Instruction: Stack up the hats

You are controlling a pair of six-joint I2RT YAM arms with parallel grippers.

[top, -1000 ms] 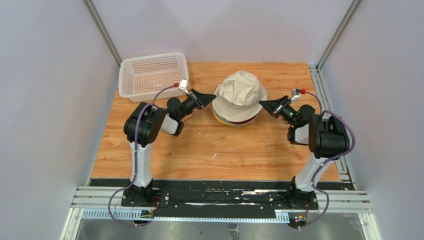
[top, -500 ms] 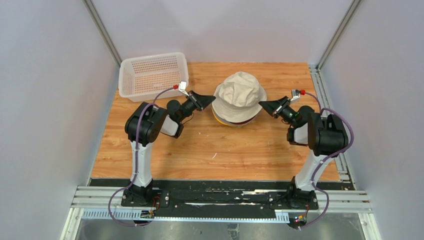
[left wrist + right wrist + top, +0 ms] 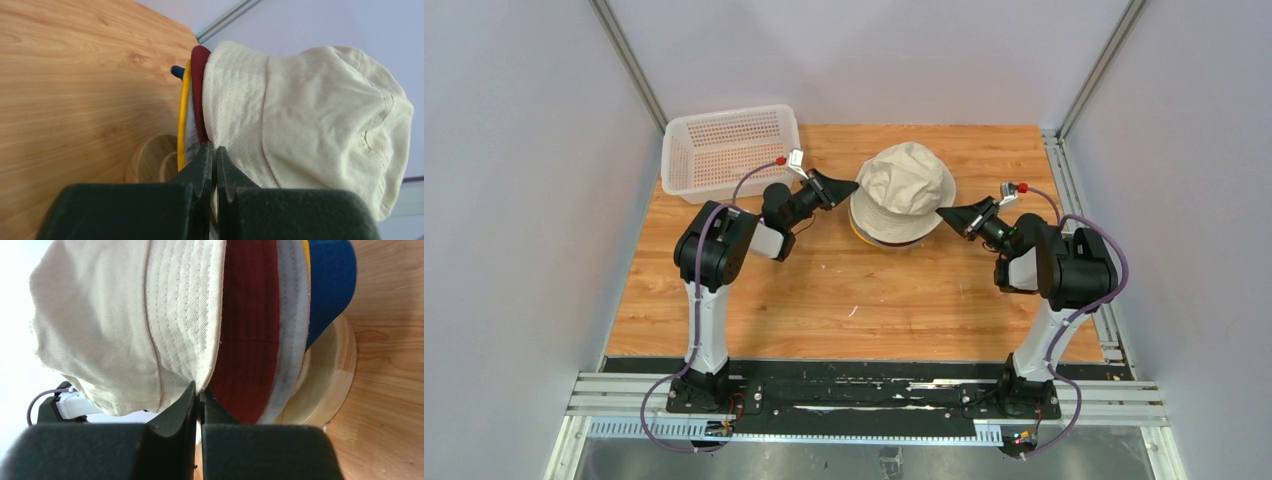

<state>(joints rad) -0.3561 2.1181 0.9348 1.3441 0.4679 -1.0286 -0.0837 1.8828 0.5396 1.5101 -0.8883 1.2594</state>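
From above, the beige hat (image 3: pixel 902 188) tops a pile of hats that stands midway between the left and right edges of the table (image 3: pixel 844 300), nearer its far edge than its near one. The brims beneath it show only as a thin coloured rim along the near side. The left gripper (image 3: pixel 854 186) meets the beige brim on its left side and the right gripper (image 3: pixel 942 212) meets it on its right, each with its fingers drawn together to a point. A white basket (image 3: pixel 729 150) sits in the far left corner of the table, apart from the pile. In the left wrist view, the left gripper's fingers are clenched on the edge of the beige brim. Just beside them lie the dark red hat (image 3: pixel 198 85), the grey hat (image 3: pixel 191 142) and the yellow hat (image 3: pixel 182 115), layered brim on brim, with a sliver of the navy blue hat (image 3: pixel 176 71) behind. A round wooden stand (image 3: pixel 147 157) shows under the pile, resting on the table. In the right wrist view, the right gripper's fingers are pinched on the beige brim's edge. The dark red, grey, yellow and navy blue brims are stacked in that order behind it, down to the stand's round base.
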